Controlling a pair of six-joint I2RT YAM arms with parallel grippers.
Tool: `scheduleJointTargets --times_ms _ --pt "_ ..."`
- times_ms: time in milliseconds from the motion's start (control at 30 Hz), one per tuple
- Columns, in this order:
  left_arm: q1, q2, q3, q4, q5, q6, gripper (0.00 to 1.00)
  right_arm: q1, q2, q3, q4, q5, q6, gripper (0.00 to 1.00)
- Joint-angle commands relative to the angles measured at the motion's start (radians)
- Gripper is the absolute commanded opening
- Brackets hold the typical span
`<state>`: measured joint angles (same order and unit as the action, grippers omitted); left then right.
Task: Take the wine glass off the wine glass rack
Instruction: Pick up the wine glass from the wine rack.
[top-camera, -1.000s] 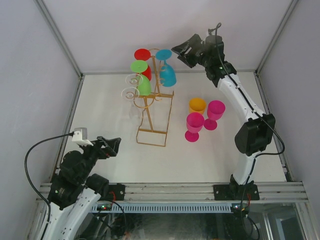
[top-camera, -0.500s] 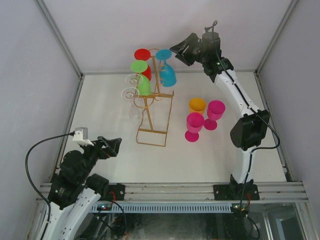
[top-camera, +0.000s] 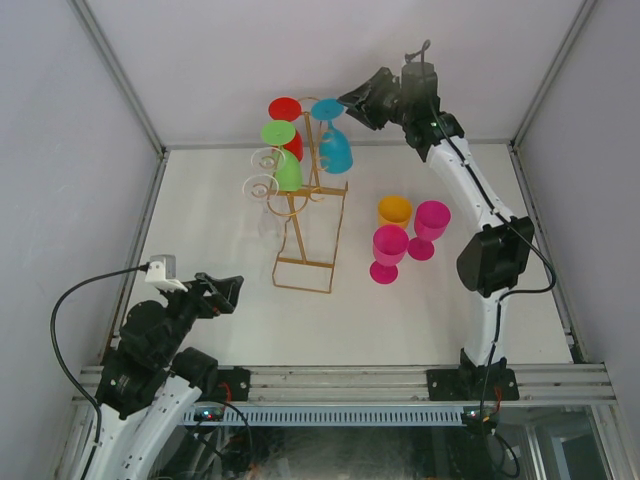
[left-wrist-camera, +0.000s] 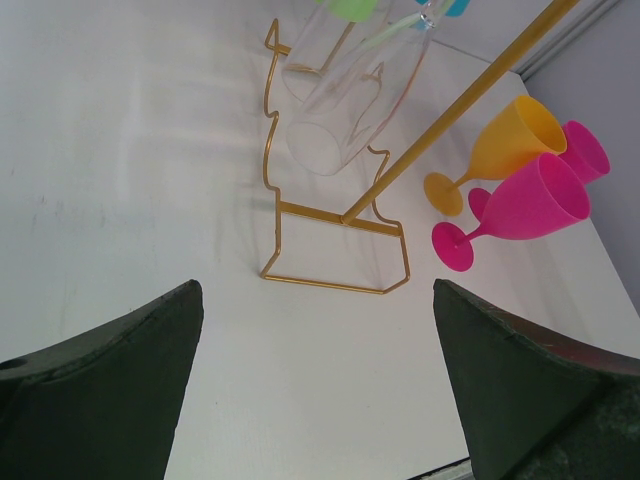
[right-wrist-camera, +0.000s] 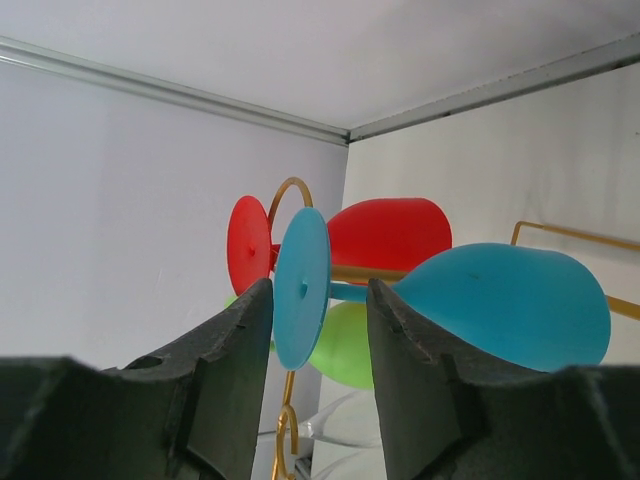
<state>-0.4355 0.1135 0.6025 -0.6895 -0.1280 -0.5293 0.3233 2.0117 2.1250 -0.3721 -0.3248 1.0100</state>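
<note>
Right wrist view: right gripper had its fingers parted and held nothing, lined up on the foot of the blue glass. That glass hung bowl-down near the top of the rack, on the side facing the right arm. No grasp yet, so the task looked barely started. Closing, unhooking and setting down were all left.

Red glass, green glass and two clear glasses also hung there. Orange glass and two pink glasses stood on the table, all apparently empty. Left gripper was wide open and empty.
</note>
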Motion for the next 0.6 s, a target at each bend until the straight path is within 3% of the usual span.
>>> scheduleJointTargets --times_ms 0,567 --pt "0.006 0.014 -0.006 0.045 -0.002 0.016 1.00 0.002 0.009 0.059 0.000 -0.015 -0.007 0.42" --pt "0.006 0.019 -0.007 0.045 -0.016 0.012 1.00 0.009 0.055 0.134 -0.039 -0.010 -0.025 0.30"
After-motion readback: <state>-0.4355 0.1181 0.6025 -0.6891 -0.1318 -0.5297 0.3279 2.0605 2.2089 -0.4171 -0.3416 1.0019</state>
